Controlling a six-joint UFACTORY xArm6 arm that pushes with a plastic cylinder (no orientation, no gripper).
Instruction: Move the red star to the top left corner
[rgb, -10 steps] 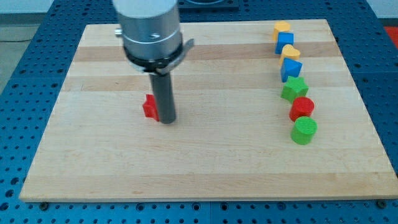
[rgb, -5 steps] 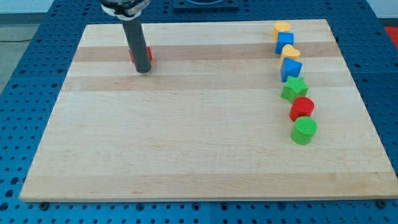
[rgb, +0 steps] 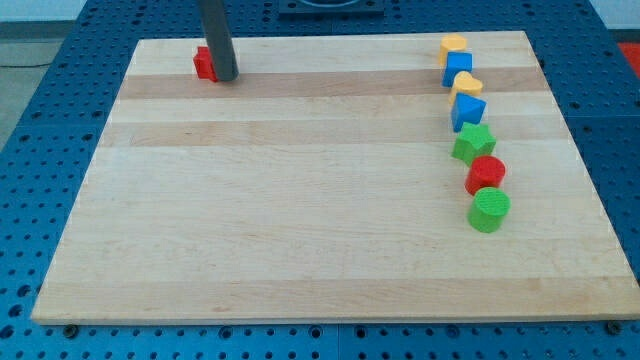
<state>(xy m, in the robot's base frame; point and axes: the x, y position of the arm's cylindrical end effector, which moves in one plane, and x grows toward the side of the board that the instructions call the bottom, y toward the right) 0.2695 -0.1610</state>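
The red star (rgb: 205, 64) lies near the top edge of the wooden board (rgb: 300, 200), toward the view's top left, a little short of the corner. My tip (rgb: 225, 77) stands right against the star's right side, partly hiding it. The rod rises straight up out of the view's top.
A column of blocks runs down the view's right side: a yellow block (rgb: 453, 45), a blue block (rgb: 459, 66), another yellow block (rgb: 467, 85), a blue block (rgb: 468, 109), a green star (rgb: 473, 144), a red cylinder (rgb: 486, 175) and a green cylinder (rgb: 489, 211).
My tip has pushed the red star from the board's left middle up and left to near the top edge. The blocks on the right have not moved.
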